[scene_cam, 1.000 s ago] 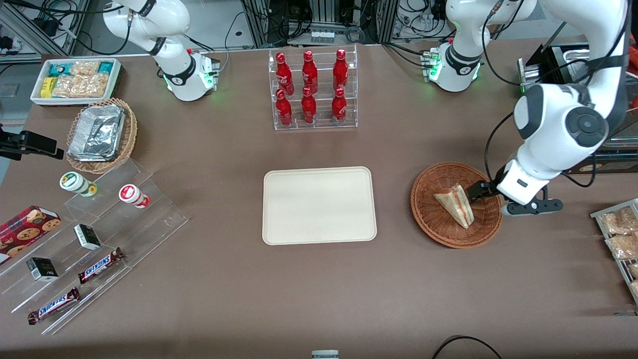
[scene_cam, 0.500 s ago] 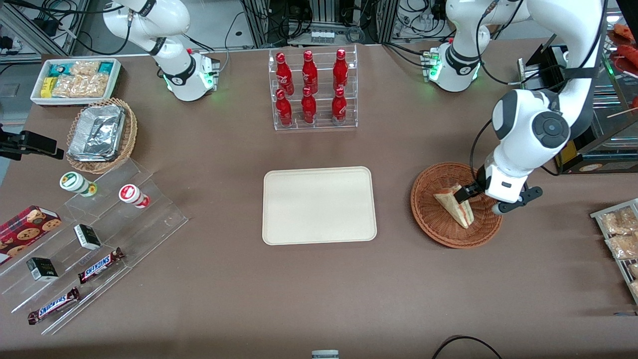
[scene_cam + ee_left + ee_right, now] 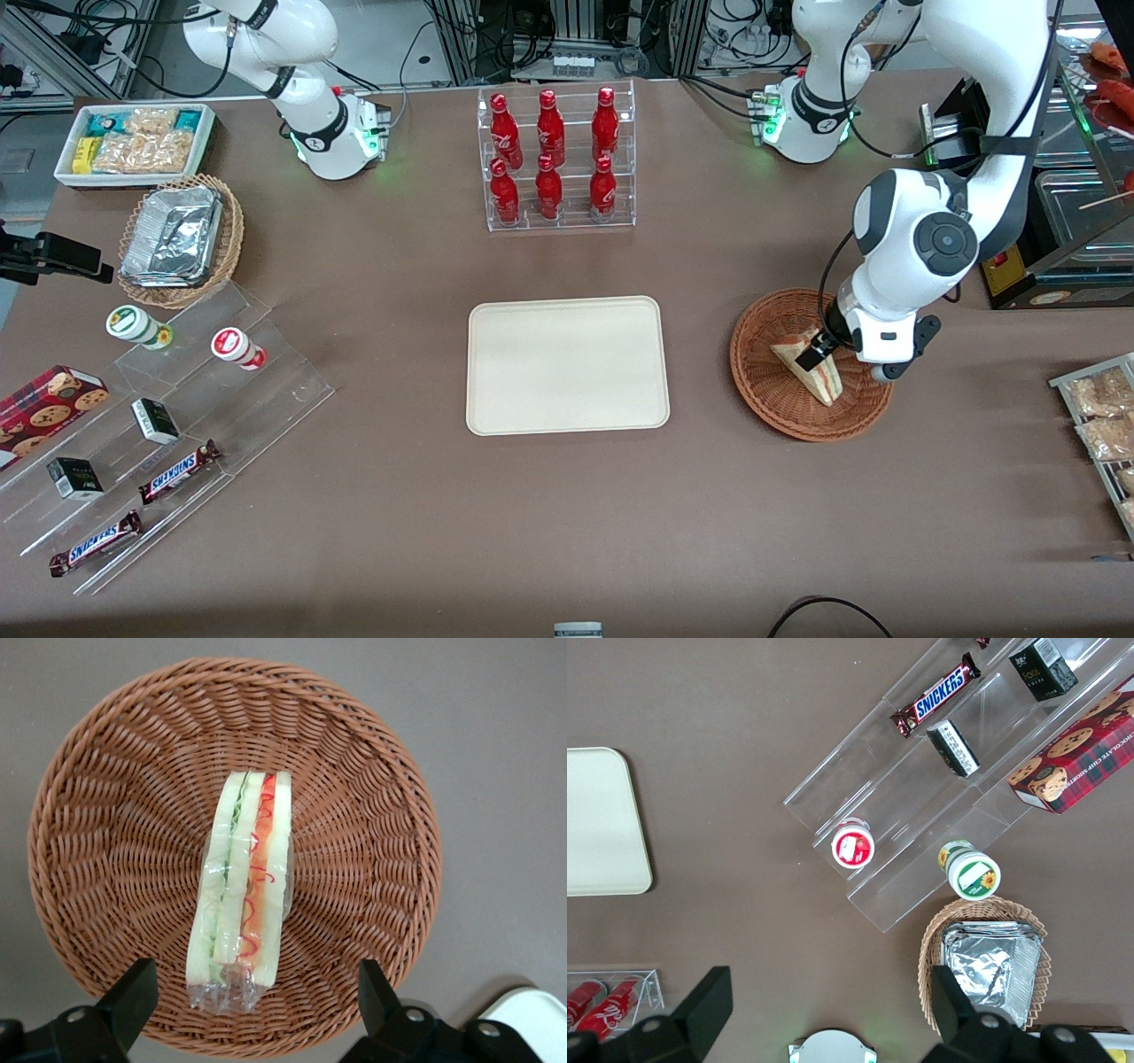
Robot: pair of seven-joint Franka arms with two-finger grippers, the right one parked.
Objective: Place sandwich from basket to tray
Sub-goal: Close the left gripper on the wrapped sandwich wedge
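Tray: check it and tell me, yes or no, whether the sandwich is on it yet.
No: the tray is bare, and the sandwich lies in the basket with the open gripper above it.

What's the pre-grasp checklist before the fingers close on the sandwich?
1. Sandwich in the basket: ok, it lies on edge near the basket's middle, filling layers facing up at the wrist camera.
2. Gripper over the basket: ok, in the front view it sits above the sandwich's end farther from that camera.
3. Fingers open: ok, wide apart, one on each side of the sandwich.
4. Fingers low enough to grip: not yet, they are still above the sandwich.
5. Basket holds only the sandwich: ok, nothing else shows inside it.
6. Tray ready: ok, bare, flat on the table beside the basket.
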